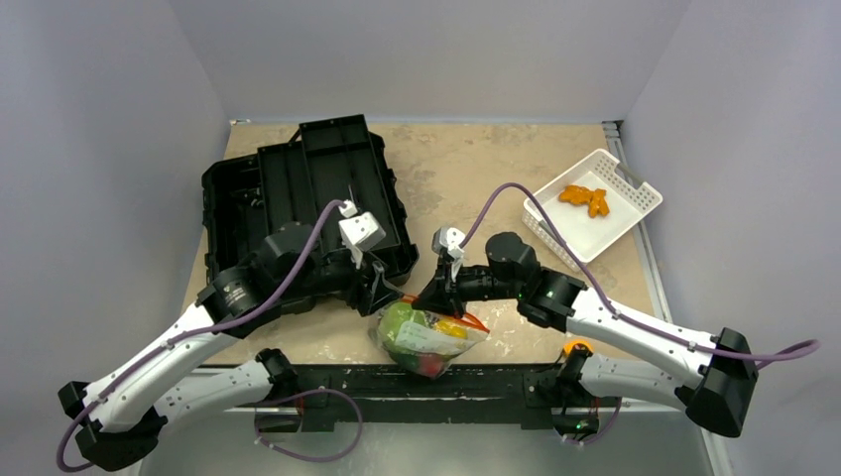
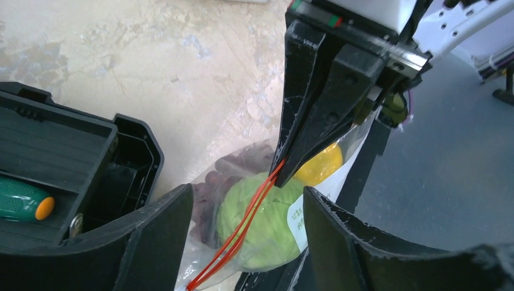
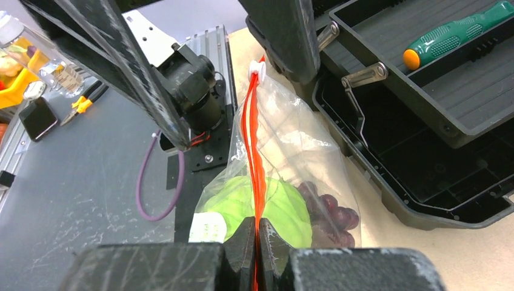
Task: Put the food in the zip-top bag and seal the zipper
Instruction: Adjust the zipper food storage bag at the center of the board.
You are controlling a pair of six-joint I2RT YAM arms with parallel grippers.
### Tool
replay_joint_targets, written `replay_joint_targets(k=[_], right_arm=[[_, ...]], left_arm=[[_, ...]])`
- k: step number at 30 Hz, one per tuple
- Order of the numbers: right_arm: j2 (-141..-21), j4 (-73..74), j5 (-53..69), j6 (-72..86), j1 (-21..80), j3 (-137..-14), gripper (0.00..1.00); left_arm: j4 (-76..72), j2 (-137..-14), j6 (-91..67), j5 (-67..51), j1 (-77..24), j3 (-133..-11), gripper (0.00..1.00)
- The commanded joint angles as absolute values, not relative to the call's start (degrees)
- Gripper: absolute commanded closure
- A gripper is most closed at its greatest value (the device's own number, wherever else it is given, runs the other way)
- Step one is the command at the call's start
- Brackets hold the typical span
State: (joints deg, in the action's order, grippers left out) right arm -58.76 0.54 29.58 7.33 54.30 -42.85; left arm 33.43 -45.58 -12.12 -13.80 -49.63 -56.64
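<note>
The zip-top bag [image 1: 428, 337] hangs at the table's near edge, between my two grippers. It holds a pale green cabbage [image 2: 267, 224], purple grapes [image 2: 212, 182], a yellow lemon [image 2: 321, 165] and a pink-red fruit [image 1: 428, 365]. The orange-red zipper [image 2: 242, 227] runs between my grippers, its two tracks slightly apart in the left wrist view. My right gripper [image 3: 256, 236] is shut on the zipper [image 3: 254, 151]. My left gripper [image 2: 245, 194] is open, with a finger on each side of the zipper's other end and its white tab [image 3: 257, 68].
An open black toolbox [image 1: 298, 198] lies at the left, close to the bag, with a green-handled screwdriver [image 3: 454, 36] in its tray. A white slotted basket [image 1: 635, 213] holding an orange item [image 1: 585, 198] sits at the back right. The black mounting rail [image 1: 397, 382] runs under the bag.
</note>
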Motion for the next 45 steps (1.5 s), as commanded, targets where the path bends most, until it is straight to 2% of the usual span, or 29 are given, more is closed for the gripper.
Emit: replay_joint_targets(k=[1, 8, 16, 18, 21, 23, 24, 28, 29, 34, 40, 45], right_arm=[[-57.7, -0.1, 29.2, 6.3, 54.1, -46.6, 1.00], [-58.5, 3.6, 27.2, 5.0, 54.1, -48.3, 1.00], [-59.5, 6.3, 26.3, 4.1, 54.2, -50.1, 0.98], [-59.6, 7.3, 25.4, 4.1, 54.3, -50.9, 0.89], [-60.7, 10.5, 22.1, 3.0, 55.7, -53.3, 0.84], [-61.3, 12.2, 20.2, 2.2, 57.0, -54.7, 0.80], [-61.4, 12.9, 18.5, 1.8, 57.9, -55.3, 0.75], [-62.0, 14.7, 9.5, 0.4, 63.0, -56.9, 0.61], [-62.0, 15.0, 8.2, 0.4, 63.6, -57.1, 0.54], [-62.0, 16.7, 8.9, -5.0, 65.8, -58.1, 0.26], [-66.9, 15.6, 5.0, -6.2, 70.0, -59.7, 0.02], [-71.0, 11.8, -5.2, -6.9, 76.3, -59.0, 0.01]], left_arm=[[40.9, -48.8, -8.3, -17.7, -49.5, -58.0, 0.36], [38.8, -48.9, -8.9, -17.3, -49.5, -56.9, 0.42], [40.1, -50.2, -9.3, -18.1, -49.5, -56.0, 0.70], [40.1, -50.5, -9.6, -17.6, -49.6, -56.0, 0.81], [40.0, -50.9, -9.6, -16.7, -49.6, -56.4, 0.89], [39.9, -51.2, -9.5, -16.2, -49.5, -56.7, 0.98], [39.7, -51.3, -9.5, -16.0, -49.6, -56.8, 1.00], [39.0, -51.1, -9.8, -15.2, -49.6, -56.8, 1.00], [38.6, -51.0, -10.0, -14.9, -49.5, -56.7, 1.00], [37.5, -51.1, -11.0, -14.0, -49.5, -57.1, 1.00], [36.1, -51.1, -11.8, -13.9, -49.5, -57.5, 1.00], [36.5, -51.3, -12.4, -13.4, -49.5, -57.7, 1.00]])
